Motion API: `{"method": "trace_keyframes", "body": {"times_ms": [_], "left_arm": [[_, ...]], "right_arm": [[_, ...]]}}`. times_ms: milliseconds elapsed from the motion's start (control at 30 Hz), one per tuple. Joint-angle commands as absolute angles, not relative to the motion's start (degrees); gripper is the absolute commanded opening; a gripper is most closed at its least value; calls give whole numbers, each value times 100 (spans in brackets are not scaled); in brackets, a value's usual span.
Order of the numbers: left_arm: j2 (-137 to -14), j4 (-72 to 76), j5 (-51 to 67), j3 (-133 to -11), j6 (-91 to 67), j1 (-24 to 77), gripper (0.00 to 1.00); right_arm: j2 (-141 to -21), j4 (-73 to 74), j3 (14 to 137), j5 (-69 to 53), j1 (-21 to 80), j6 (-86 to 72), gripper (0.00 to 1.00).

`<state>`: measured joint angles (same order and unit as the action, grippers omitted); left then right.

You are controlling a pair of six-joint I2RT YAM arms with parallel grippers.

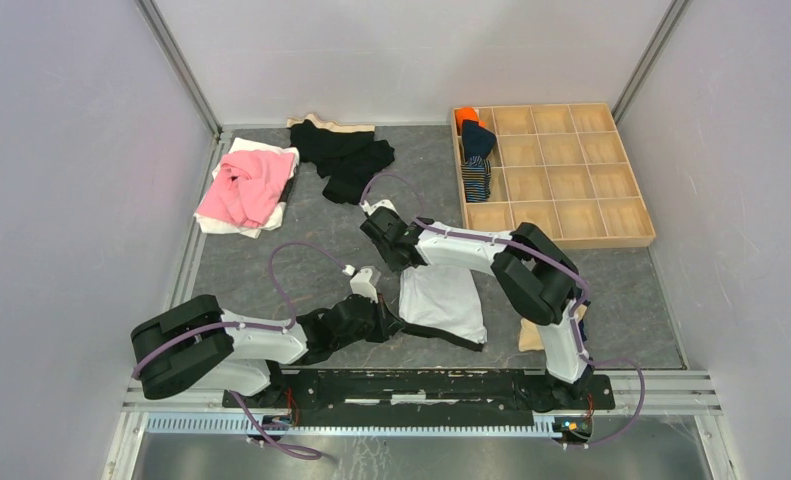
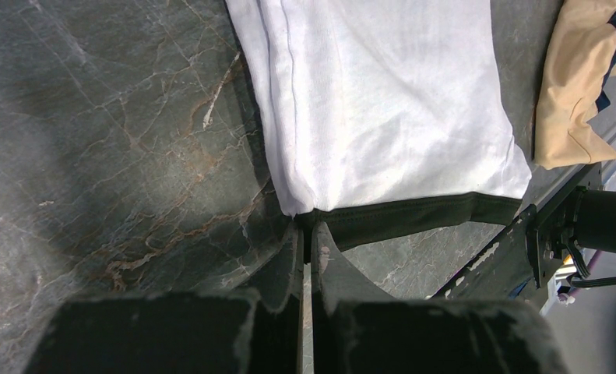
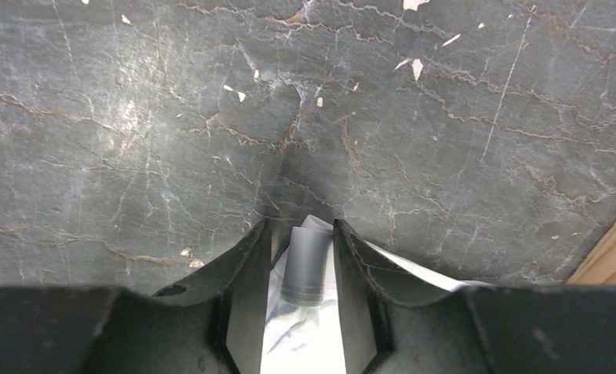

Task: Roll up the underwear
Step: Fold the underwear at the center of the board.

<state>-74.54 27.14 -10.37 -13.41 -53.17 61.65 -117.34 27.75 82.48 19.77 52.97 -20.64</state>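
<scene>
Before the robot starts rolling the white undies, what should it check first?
1. Left gripper pinches the near corner of the white briefs at the black band: ok.
2. Right gripper has the far edge's cloth between its fingers: ok. Whether it holds tightly: cannot tell.
3. Briefs lie flat on the table: ok.
4. Wooden tray has free compartments: ok, only its left column holds rolls.
5. Tan cloth lies apart from the briefs: ok.
</scene>
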Motion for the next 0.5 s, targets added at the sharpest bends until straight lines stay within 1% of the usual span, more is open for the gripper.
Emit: {"method": "trace_keyframes", "body": {"times_ms": [0,133,267,367,400,467], "left_arm": [[-7538,2601,-1099,-1245,-5549,6206,2],[-7461,2577,-1126,-1125,-5587,6205,2],[-7293,2429,-1160,-1060,-5607,6208,2],[-7141,2234,-1195,-1053,-5607,6206,2],[-7063,2141,-1217,-1054,-5607,6210,2],[-6853,1817,-1307,-1097,-5595,6210,2]], "right_arm": [[-11919,2753,8417,2003,5224,-2057,37],[-11932,2585,8210,1817,5087,-2092,27],[-11875,2422,7997,1679,4959,-2116,12],[-11793,2311,7917,1616,4930,-2134,2],[-11755,2267,7904,1620,4919,-2152,0],[-11642,2157,7856,1552,4905,-2199,0]]}}
